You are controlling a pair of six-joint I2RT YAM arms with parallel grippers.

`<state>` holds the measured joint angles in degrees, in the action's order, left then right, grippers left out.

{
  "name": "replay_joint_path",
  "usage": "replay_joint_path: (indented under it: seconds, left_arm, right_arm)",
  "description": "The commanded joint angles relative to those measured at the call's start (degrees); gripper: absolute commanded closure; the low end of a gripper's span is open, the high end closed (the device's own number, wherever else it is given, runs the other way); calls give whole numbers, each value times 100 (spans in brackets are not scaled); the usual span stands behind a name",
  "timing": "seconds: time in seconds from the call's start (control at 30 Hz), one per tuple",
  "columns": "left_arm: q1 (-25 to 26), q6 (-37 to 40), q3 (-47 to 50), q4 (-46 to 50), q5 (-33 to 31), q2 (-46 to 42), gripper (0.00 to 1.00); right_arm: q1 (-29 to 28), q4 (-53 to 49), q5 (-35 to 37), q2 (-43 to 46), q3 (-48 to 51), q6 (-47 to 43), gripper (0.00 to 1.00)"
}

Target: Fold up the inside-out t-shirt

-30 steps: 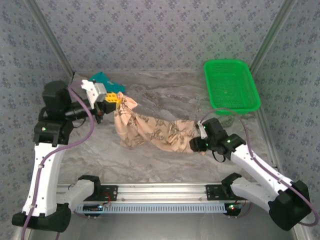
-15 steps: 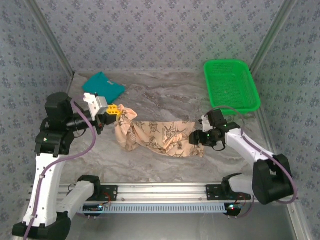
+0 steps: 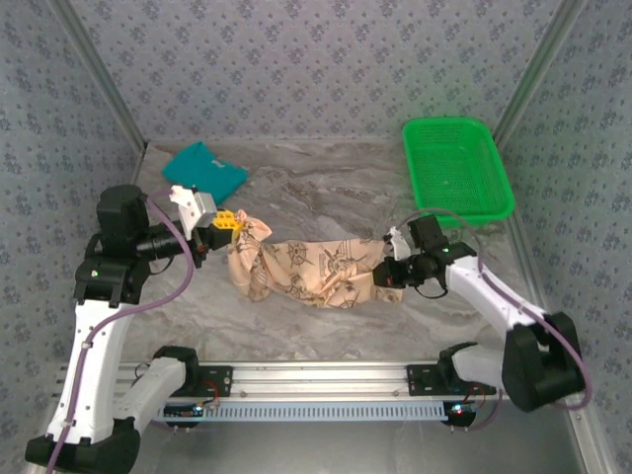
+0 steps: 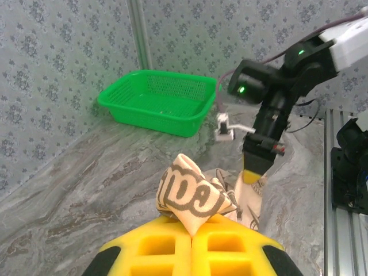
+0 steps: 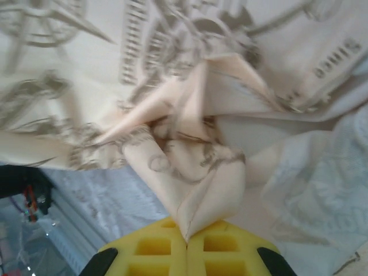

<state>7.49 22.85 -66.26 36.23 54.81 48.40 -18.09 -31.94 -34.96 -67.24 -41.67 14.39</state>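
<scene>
The inside-out t-shirt [image 3: 311,269], peach-beige with dark brown nautical prints, stretches in a bunched band across the middle of the table between both arms. My left gripper [image 3: 229,221] is shut on its left end, and a printed fold [image 4: 192,198] sticks out from between the yellow fingers [image 4: 167,253]. My right gripper [image 3: 387,273] is shut on its right end, where a pinched corner of cloth [image 5: 195,190] rises from the closed yellow fingers [image 5: 224,250]. In the left wrist view the right arm [image 4: 270,98] stands over the far end of the shirt.
A green basket [image 3: 456,168] stands at the back right, also seen from the left wrist [image 4: 158,100]. A folded teal shirt [image 3: 204,169] lies at the back left. The marble table [image 3: 326,326] ends at a metal rail [image 3: 316,380] near the arm bases.
The right gripper has closed on the shirt's right end. The shirt has been drawn out straighter between the two grippers, and the left gripper has shifted slightly toward the front.
</scene>
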Motion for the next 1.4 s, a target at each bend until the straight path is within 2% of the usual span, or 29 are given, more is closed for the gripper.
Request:
replay_joint_path:
  seconds: [0.0,0.1,0.2,0.37,0.43,0.57,0.7,0.87,1.07,1.23,1.3,1.37]
  left_arm:
    - [-36,-120,-45,-130,-346,-69,100]
    - [-76,-215,-391,-400,-893,-26,100]
    - [-133,-543,-1245,-791,-1145,248,100]
    - [-129,-735,-3013,-1017,-645,1046,100]
    - [-133,-749,-3640,-934,-558,1277,100]
    - [-131,-497,-5013,-43,-171,1526,100]
    - [-133,-584,-5351,123,-75,1280,100]
    - [-133,-781,-5979,508,-171,1526,100]
    - [-146,-731,-6021,827,-672,2355,100]
    - [-319,-281,-4939,972,-598,3409,100]
    - [-472,-204,-4375,755,-494,4039,100]
    - [-585,-183,-4268,714,-473,4914,100]
  right_arm:
    - [228,-535,75,753,-602,-244,100]
    - [536,-491,651,1319,-1239,-241,100]
    - [613,-90,1422,1597,-1980,-316,100]
    - [631,297,2385,1574,-3286,-536,100]
    - [629,184,2450,1593,-3733,-700,100]
    - [589,-222,2524,2002,-4138,-831,100]
    - [583,-616,2803,2694,-4222,-610,100]
    - [587,-1242,3131,2703,-4797,-491,100]
    - [587,-1508,3245,1866,-5017,-278,100]
    - [587,-1011,3020,963,-4239,-153,100]
    - [580,-565,2859,519,-3753,-52,100]
    - [587,-278,2861,-27,-3462,-43,100]
